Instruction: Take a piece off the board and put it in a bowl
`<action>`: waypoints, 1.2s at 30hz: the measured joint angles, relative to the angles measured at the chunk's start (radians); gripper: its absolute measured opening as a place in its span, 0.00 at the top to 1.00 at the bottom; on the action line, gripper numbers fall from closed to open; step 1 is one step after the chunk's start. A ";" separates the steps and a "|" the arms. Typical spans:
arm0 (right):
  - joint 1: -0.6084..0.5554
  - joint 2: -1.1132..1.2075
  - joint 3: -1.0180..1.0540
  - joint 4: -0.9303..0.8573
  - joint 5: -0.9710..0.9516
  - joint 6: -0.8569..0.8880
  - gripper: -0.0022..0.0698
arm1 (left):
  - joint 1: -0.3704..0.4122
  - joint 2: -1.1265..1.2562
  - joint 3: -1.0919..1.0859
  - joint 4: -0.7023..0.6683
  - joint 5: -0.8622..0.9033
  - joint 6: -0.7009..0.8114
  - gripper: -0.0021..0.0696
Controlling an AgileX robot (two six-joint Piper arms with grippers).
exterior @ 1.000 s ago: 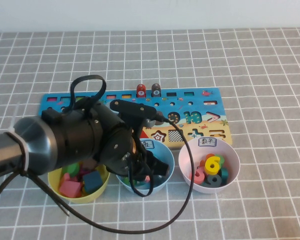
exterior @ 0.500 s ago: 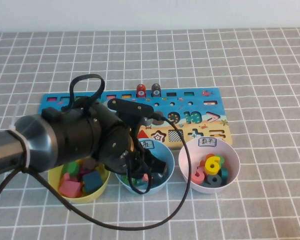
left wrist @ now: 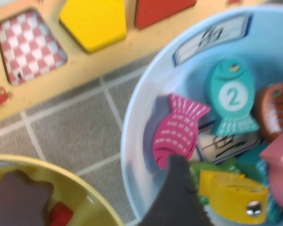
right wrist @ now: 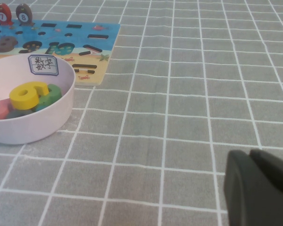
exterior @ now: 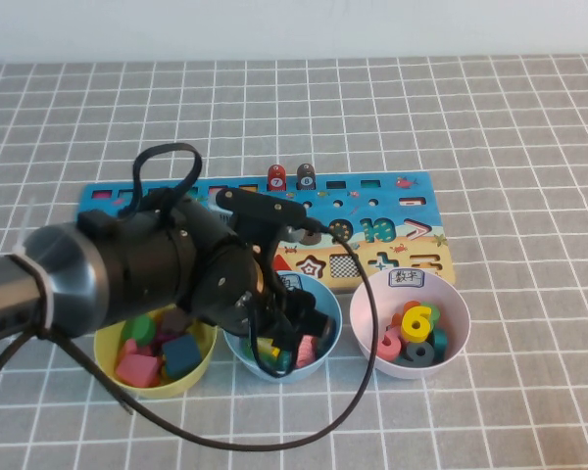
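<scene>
There it goes: the yellow piece is lying on its side in the light blue bowl, loose among the pink fish and the teal fish marked 2. Your left hand hangs low inside that bowl, its jaws parted and gripping nothing, with one dark finger just beside the piece. I read that as the drop made, so the delivery looks done and all that remains is lifting clear without nudging the rim.

The bowl sits just off the 6 o'clock edge of the board, with the yellow bowl at its 9 o'clock and the pale pink bowl at its 3 o'clock. The red block and the dark brown block stand upright at the board's 12 o'clock edge.

Against half a second ago, a patch of yellow now shows in the bowl under the hand where none showed then, and the arm has barely moved. Bowls and board sit as they did.

Your right hand is parked low over bare bench, well apart from the pink bowl, fingers pressed together on nothing.
</scene>
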 joint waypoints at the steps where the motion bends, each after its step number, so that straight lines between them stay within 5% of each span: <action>1: 0.000 0.000 0.000 0.000 0.000 0.000 0.99 | 0.000 -0.009 0.000 0.000 -0.003 0.000 0.31; 10: 0.000 0.000 0.000 0.000 0.000 0.000 0.99 | 0.000 -0.134 0.053 0.079 -0.018 -0.004 0.35; 13: 0.000 0.000 0.000 0.000 0.000 0.000 0.99 | 0.000 -0.220 0.131 0.088 -0.027 -0.010 0.51; 17: 0.000 0.000 0.000 0.000 0.000 0.000 0.99 | 0.000 -0.349 0.242 0.088 -0.037 -0.019 0.85; 20: 0.000 0.000 0.000 0.000 0.000 0.000 0.99 | 0.000 -0.451 0.334 0.090 -0.076 -0.046 0.94; 36: 0.000 0.000 0.000 -0.114 0.000 0.000 0.99 | -0.002 -1.043 0.743 0.099 -0.314 -0.091 0.97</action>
